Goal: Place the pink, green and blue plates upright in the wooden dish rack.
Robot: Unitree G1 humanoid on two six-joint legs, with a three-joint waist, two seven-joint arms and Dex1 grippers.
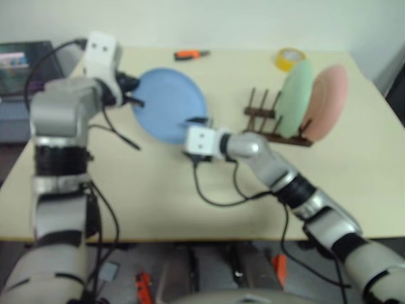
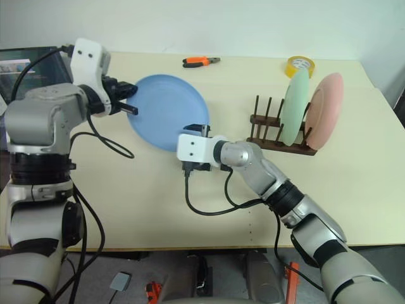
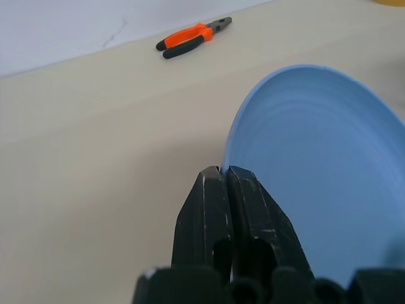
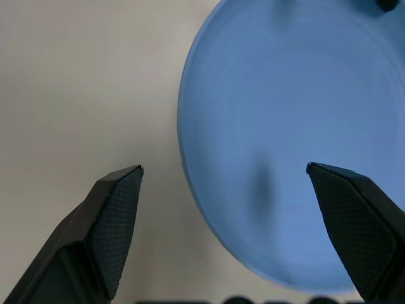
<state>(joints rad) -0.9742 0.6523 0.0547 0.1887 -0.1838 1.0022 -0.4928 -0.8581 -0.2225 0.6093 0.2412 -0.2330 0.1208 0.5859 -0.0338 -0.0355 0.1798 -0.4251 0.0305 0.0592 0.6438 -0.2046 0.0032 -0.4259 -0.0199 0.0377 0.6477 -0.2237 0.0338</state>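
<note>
Left end effector [image 2: 130, 109] clamped on blue plate [image 2: 168, 111]

Two plates racked, the blue one off the table

The mint green round plastic plate [image 2: 294, 107] and salmon pink one [image 2: 325, 109] stand upright side by side at the right end of the dark wooden pegged rack [image 2: 269, 130]; the light blue plate [image 2: 166, 111] hangs tilted, pinched at its left rim.

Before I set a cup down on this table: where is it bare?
Bare: the near table edge and the patch between the blue plate and wooden dish rack. Crowded: the rack's right end with green plate and pink plate.
</note>
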